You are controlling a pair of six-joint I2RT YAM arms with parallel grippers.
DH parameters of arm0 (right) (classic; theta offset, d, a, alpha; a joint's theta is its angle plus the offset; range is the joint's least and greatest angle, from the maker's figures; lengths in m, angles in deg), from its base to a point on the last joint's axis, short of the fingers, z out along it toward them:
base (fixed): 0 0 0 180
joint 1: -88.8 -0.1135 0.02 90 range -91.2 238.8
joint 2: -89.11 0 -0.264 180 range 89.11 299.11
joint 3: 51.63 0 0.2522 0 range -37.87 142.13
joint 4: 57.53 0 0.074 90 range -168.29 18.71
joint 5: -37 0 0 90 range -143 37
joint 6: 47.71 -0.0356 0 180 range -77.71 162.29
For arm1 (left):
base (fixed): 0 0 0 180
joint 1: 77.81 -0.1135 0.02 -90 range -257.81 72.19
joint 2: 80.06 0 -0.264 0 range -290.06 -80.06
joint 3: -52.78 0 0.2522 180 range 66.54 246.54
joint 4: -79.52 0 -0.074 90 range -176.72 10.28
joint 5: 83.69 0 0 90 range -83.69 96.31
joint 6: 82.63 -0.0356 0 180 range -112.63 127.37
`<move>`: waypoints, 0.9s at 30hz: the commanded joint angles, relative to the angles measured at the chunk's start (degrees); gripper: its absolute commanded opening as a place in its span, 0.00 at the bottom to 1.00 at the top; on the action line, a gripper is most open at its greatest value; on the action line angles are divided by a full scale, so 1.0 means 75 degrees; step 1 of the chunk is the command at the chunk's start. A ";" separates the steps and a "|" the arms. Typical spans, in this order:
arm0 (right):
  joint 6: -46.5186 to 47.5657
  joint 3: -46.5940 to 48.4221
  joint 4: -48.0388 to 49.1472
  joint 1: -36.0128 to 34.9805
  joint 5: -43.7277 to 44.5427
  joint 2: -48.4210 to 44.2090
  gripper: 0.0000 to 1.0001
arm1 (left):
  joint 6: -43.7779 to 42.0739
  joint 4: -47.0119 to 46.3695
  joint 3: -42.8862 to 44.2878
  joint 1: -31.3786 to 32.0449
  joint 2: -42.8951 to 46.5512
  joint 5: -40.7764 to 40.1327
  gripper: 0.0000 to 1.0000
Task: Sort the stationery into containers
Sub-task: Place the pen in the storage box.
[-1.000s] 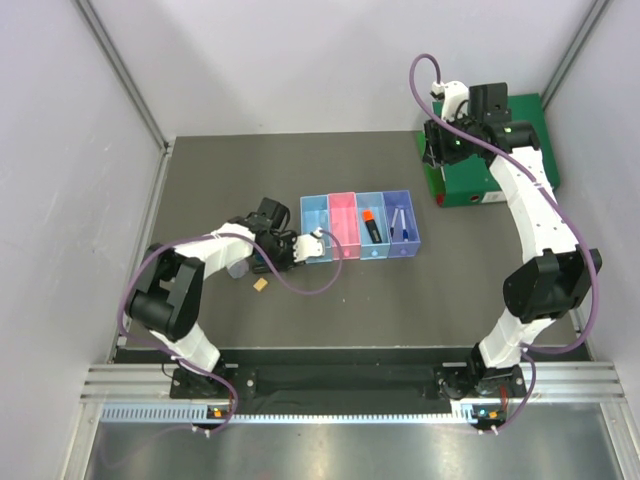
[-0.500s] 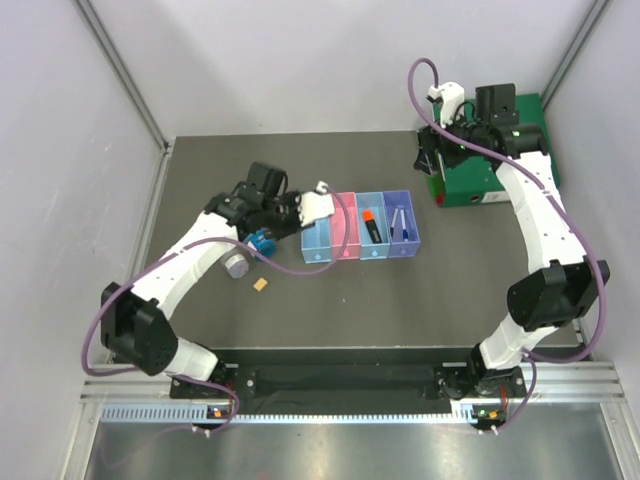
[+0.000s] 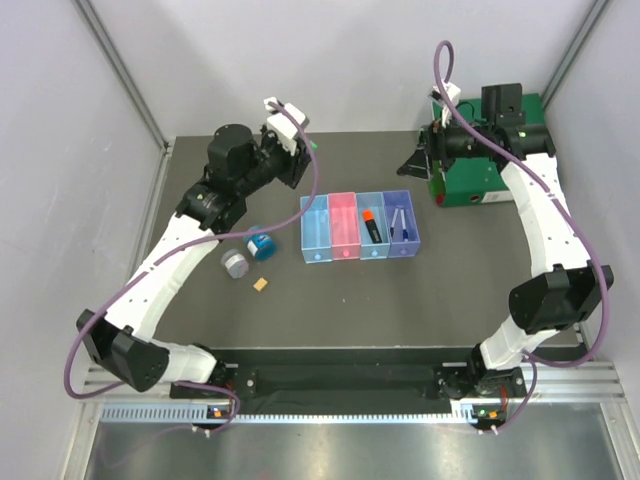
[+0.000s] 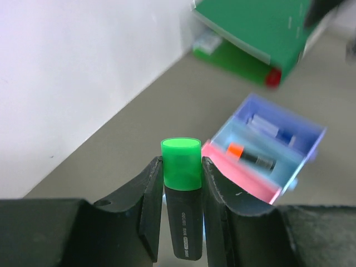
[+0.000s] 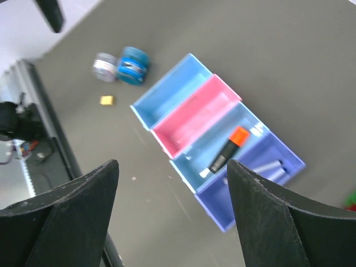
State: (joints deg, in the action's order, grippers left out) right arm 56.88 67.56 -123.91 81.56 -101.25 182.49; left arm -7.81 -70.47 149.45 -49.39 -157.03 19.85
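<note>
**Q:** Above the table (image 3: 400, 300), behind the bins (image 3: 316, 256), what does your left gripper (image 4: 181, 183) hold?

**A:** My fingers pinch the green-capped highlighter (image 4: 181, 162), its cap at my fingertips, well apart from the bins.

**Q:** And your right gripper (image 5: 171, 178)?

**A:** My fingers stand spread and hold nothing, beside the green binder (image 3: 470, 185).

highlighter (image 4: 182, 222) in left gripper (image 4: 181, 167): black, green cap
bins (image 3: 343, 228): blue, pink, blue, purple
binder (image 3: 465, 186): green
</note>
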 commanded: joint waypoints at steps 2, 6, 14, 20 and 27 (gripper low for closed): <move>-0.0491 0.0112 0.0850 0.0052 -0.1523 -0.0087 0.78 | 0.2877 -0.2025 0.0662 0.0019 -0.0225 -0.0797 0.00; -0.1464 -0.0661 0.2968 -0.0030 -0.1781 -0.0614 0.80 | 0.4153 -0.2096 0.1342 0.0019 -0.0892 -0.0844 0.00; -0.1256 -0.0850 0.4063 -0.0849 -0.0833 -0.0662 0.80 | 0.4930 -0.2834 0.2174 0.0229 -0.1971 -0.0377 0.00; -0.1031 -0.0873 0.4261 -0.1553 -0.0200 -0.0522 0.78 | 0.5269 -0.3350 0.2140 0.0546 -0.2194 -0.0013 0.00; -0.0996 -0.0651 0.4508 -0.1928 0.0362 -0.0159 0.77 | 0.5399 -0.3678 0.2011 0.0768 -0.2113 0.0163 0.00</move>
State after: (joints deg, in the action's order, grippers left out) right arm 48.18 61.02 -93.94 68.18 -101.25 180.33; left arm 30.96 -91.85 162.96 -44.27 -174.45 19.43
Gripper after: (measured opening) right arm 0.775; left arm 0.351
